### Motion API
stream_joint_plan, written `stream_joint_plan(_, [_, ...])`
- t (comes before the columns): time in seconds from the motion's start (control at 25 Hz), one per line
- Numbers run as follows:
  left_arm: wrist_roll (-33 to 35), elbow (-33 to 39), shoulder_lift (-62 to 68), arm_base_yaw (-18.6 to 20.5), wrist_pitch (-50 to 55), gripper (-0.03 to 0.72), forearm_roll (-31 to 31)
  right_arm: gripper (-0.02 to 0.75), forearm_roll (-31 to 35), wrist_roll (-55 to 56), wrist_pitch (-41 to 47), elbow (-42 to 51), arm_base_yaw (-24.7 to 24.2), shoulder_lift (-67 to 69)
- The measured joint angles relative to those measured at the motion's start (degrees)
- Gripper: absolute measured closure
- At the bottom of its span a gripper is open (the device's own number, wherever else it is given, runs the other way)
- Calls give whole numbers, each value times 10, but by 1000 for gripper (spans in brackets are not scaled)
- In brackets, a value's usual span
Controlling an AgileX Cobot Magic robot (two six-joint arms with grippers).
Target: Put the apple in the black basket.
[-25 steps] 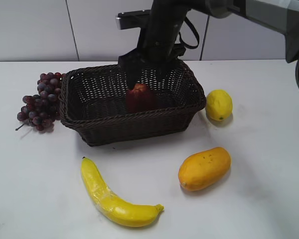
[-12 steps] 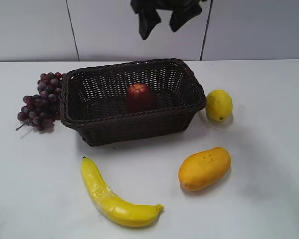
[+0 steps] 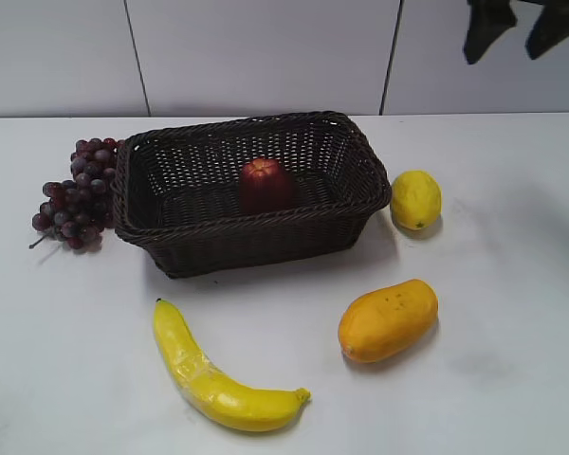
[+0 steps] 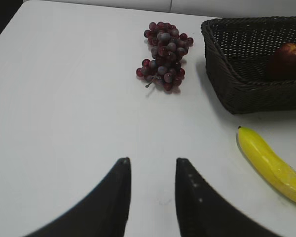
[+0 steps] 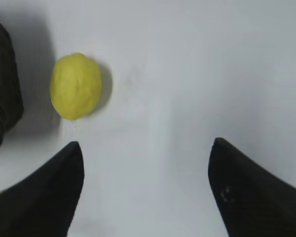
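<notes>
The dark red apple lies inside the black basket at the table's middle back; it also shows in the left wrist view inside the basket. My right gripper is open and empty, high up at the top right, away from the basket; its wrist view shows the wide jaws above bare table. My left gripper is open and empty over the table left of the basket; the exterior view does not show it.
Purple grapes lie left of the basket. A yellow lemon lies right of it, also seen in the right wrist view. An orange mango and a banana lie in front.
My right gripper has let the apple go in the basket, risen out of it and moved up and to the right. The apple has stayed in place.
</notes>
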Motion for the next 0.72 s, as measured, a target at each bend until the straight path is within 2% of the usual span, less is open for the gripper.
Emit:
stream_joint_plan(0.24, [0, 0, 0, 0, 0, 454, 0, 146, 1, -14, 0, 106, -49, -72])
stream_joint_plan(0.56, [0, 0, 0, 0, 0, 454, 0, 146, -18, -28, -4, 335, -53, -256])
stream_joint_plan(0.72, [0, 0, 0, 0, 0, 454, 0, 146, -18, -28, -49, 460, -53, -368])
